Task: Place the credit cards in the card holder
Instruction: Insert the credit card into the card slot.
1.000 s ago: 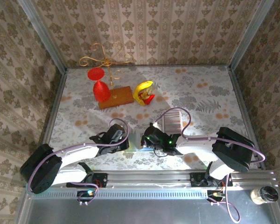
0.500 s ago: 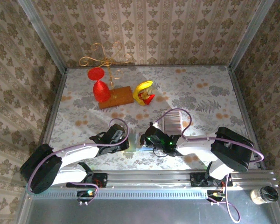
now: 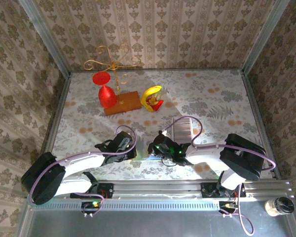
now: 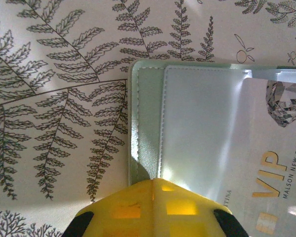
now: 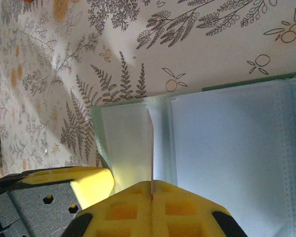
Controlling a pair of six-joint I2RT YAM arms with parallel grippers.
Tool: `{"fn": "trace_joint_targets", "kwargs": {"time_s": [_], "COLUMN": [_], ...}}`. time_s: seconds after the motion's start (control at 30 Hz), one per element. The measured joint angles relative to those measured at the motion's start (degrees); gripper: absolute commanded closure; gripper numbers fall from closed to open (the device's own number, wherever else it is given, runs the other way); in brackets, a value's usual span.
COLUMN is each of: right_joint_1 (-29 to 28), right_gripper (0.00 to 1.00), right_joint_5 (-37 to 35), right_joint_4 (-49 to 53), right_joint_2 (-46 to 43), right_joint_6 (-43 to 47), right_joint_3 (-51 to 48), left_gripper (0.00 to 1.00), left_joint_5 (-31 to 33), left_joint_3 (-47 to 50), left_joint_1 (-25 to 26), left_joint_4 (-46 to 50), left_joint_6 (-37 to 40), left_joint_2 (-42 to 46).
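Credit card (image 4: pixel 266 143) and card holder (image 4: pixel 147 123), cut off at right edge

- Site type: robot test cell in a lab, dressed as a home.
- Walls (image 3: pixel 158 29) at 9, 12 and 3 o'clock: wallpapered panels in metal posts (image 3: pixel 44 37).
- Table (image 3: pixel 212 98): fern-print cover.
- 6 o'clock: aluminium rail (image 3: pixel 158 187) carrying robot arms (image 3: pixel 84 163).
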State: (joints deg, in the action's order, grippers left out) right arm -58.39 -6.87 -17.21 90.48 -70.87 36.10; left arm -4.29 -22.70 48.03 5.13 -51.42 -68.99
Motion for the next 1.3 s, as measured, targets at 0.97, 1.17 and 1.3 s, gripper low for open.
{"fn": "trace_joint_targets", "kwargs": {"time_s": [0.97, 1.17, 1.3], "right_joint_1": [1.6, 1.6, 1.5], "right_gripper": [0.69, 0.67, 0.75], "right_joint_5": [5.7, 5.6, 5.6], "right_joint_4": [3.5, 8.7, 11.4], "right_joint_2": [2.3, 2.2, 2.3], "right_joint_6": [4.0, 6.3, 7.6], "right_joint_3": [2.3, 4.4, 5.5], "left_gripper": [1.0, 1.0, 1.0], "left_joint_5": [1.1, 1.1, 1.3], "left_joint_3": [-0.3, -0.3, -0.5], "left_joint_1": [0.8, 0.8, 1.1], "left_joint_4": [0.7, 0.8, 1.0], "left_joint_6": [0.0, 0.0, 0.0], "left_joint_2": [0.0, 0.0, 0.0]}}
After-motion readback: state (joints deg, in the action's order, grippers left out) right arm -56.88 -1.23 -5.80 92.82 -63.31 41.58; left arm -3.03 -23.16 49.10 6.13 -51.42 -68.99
